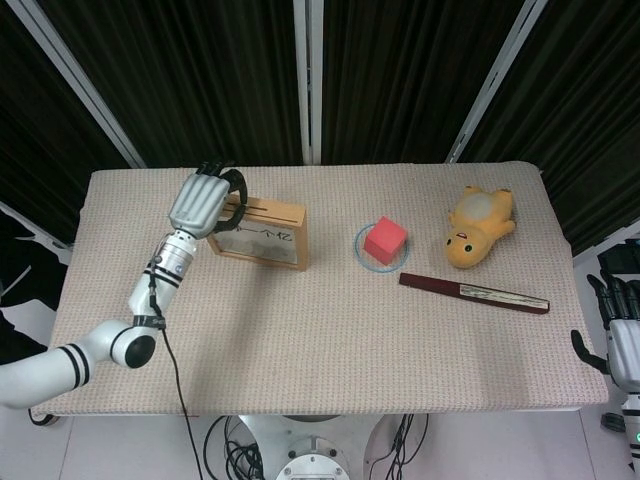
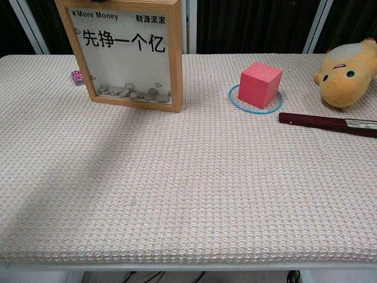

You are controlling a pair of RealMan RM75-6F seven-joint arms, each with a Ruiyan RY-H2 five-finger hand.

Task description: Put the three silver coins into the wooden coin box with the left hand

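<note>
Left hand poised over the left end of the wooden coin box, fingers curled down toward its top edge; whether a coin is pinched beneath them cannot be told, since the palm hides the fingertips. The step in hand is judged to be a drop at the slot along the box's top (the slot shows as a dark line just right of the hand). The next move calls for the fingertips to line up with that narrow slot and let go cleanly, if a coin is held.

Silver coins lie heaped behind the box's glass front; their number cannot be counted, and no loose coin is visible outside the box.

Right of the box: one red cube inside one blue ring, one yellow plush toy, one dark closed folding fan. Left of the box: one small pink object.

Right hand well right of the box, off the table, fingers apart and empty.
</note>
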